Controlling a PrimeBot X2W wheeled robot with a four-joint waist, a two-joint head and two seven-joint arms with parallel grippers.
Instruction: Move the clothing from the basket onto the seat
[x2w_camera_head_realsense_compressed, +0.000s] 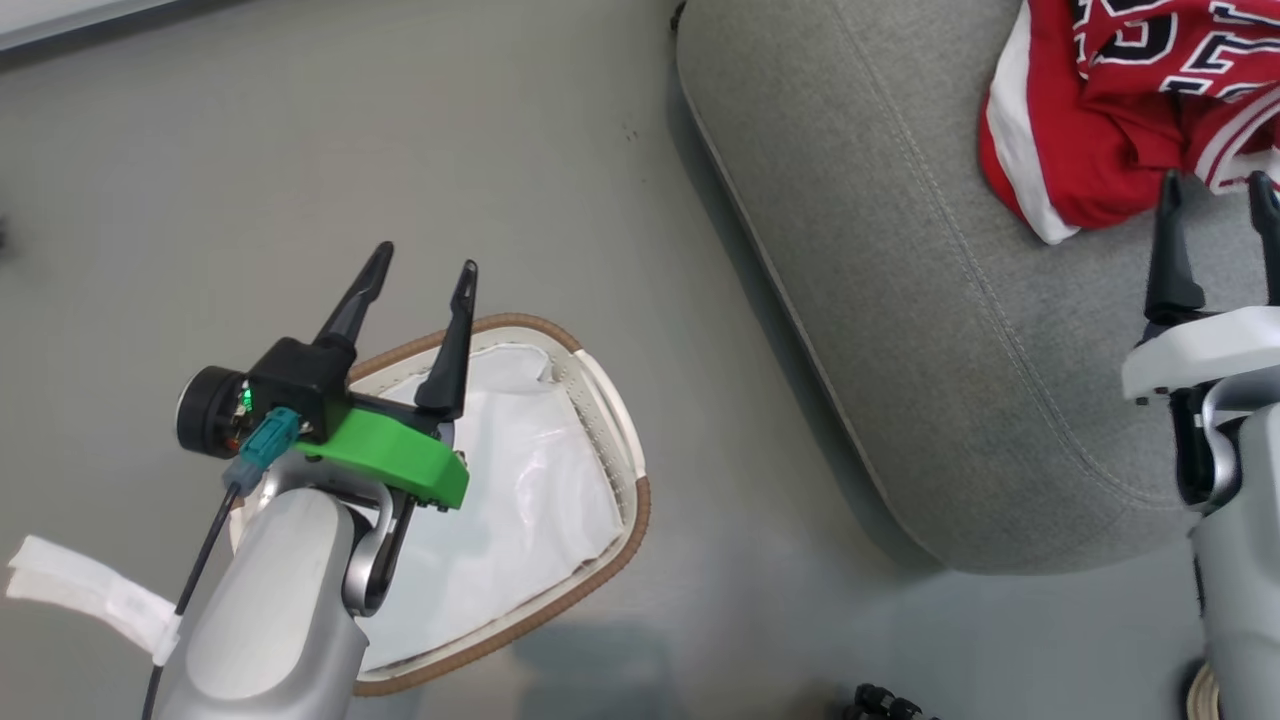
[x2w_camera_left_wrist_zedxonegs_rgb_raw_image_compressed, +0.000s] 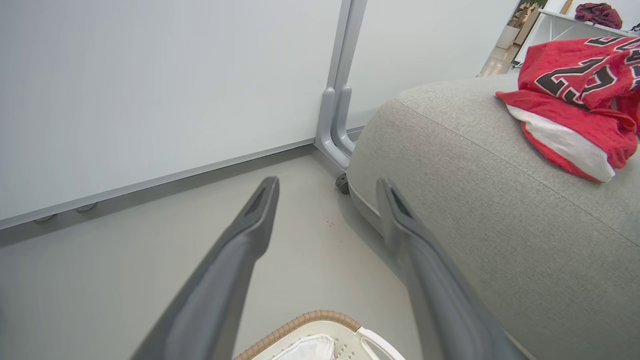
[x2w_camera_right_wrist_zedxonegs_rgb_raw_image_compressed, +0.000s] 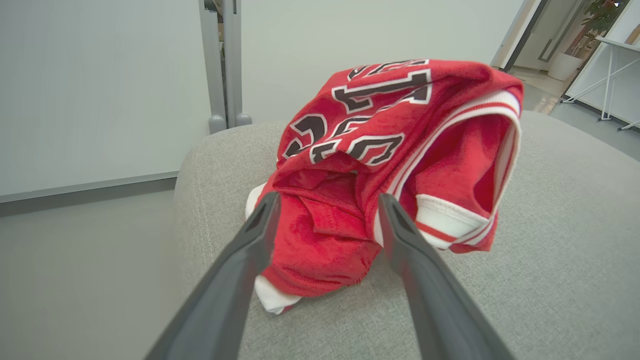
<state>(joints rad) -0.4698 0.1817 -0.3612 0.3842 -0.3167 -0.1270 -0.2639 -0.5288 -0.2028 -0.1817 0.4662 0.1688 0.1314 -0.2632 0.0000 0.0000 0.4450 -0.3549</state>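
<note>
The clothing (x2w_camera_right_wrist_zedxonegs_rgb_raw_image_compressed: 380, 150), jersey and shorts in one red heap, lies on top of the seat (x2w_camera_head_realsense_compressed: 900, 300), well in from its rounded edge. The right jaws stand wide over the seat, tips at the heap's near side, gripping nothing. Judged step: clearing that arm. Advise lifting straight up off the seat, lest a tip snag a fold. The left jaws, likewise wide and empty, hang off the seat. The basket (x2w_camera_head_realsense_compressed: 640, 500), on the floor beside the seat, holds a white liner (x2w_camera_head_realsense_compressed: 520, 480) and no visible red cloth, though the left arm hides part.
</note>
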